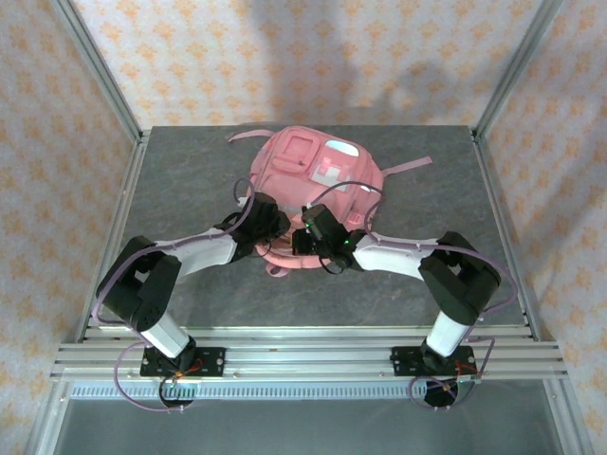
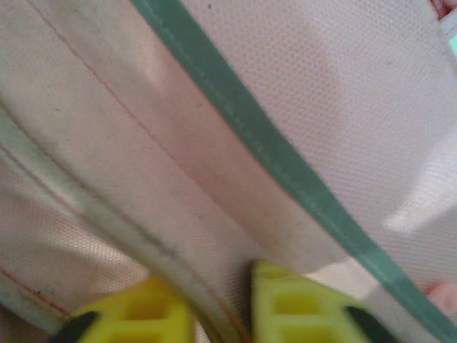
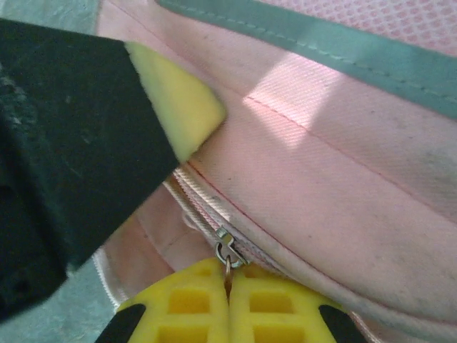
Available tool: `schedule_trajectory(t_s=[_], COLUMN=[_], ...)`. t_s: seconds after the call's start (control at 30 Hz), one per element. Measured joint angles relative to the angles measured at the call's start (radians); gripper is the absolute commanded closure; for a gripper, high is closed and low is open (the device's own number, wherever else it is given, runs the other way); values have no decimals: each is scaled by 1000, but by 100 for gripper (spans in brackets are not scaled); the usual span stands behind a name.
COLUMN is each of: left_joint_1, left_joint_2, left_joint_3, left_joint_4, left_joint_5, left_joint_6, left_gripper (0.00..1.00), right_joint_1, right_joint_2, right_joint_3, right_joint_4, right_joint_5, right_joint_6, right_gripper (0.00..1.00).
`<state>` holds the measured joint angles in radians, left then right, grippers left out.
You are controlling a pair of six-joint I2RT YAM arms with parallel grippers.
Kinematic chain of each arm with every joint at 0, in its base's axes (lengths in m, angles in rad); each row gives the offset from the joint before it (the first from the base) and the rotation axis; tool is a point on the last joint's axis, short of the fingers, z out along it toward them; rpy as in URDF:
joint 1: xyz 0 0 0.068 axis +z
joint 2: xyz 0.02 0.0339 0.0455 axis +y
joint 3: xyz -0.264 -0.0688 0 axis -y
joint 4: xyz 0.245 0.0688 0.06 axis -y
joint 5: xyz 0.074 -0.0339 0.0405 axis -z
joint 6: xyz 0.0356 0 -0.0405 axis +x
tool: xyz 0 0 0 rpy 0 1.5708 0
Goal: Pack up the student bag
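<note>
The student bag, pink with a light blue and white patch, lies at the middle back of the table. Both grippers sit at its near edge. My left gripper pinches a fold of the bag's pink fabric between its yellow fingers. My right gripper is shut on the metal zipper pull of the bag's zip, its two pads pressed together. In the right wrist view the left gripper's black finger with a yellow pad rests against the bag just above the zip.
Pink straps trail from the bag to the right and to the back left. A strap loop lies on the grey table under the grippers. Metal frame posts stand at the back corners. Teal trim runs across the fabric.
</note>
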<state>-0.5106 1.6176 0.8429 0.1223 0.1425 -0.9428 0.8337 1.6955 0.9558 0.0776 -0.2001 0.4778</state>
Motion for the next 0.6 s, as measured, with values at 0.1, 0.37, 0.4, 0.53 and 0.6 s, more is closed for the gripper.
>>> schedule_trajectory(t_s=[0.1,0.37,0.4,0.53,0.6], left_joint_1=[0,31,36,51,51], left_joint_2=[0,-9,-13,-28,-34], left_joint_3=[8,-6,-10,-16,-16], left_joint_4=[3,22,24,26,29], left_joint_5=[3,59,64,86,94], left_joint_6=[-5,1,2,14,23], left_gripper=[100,100,100,100,100], right_joint_1=[-1,-61,-80,-169,-198], right_joint_2=[0,-79,-98,-153,-161], right_joint_3=[0,-83,-102,-143,-142], right_joint_4=[-10,-35,-39,-51,-51], right_joint_5=[25,29,28,27,23], right_joint_6=[-4,-11,-11,-19,-19], right_gripper=[100,100,100,100,100])
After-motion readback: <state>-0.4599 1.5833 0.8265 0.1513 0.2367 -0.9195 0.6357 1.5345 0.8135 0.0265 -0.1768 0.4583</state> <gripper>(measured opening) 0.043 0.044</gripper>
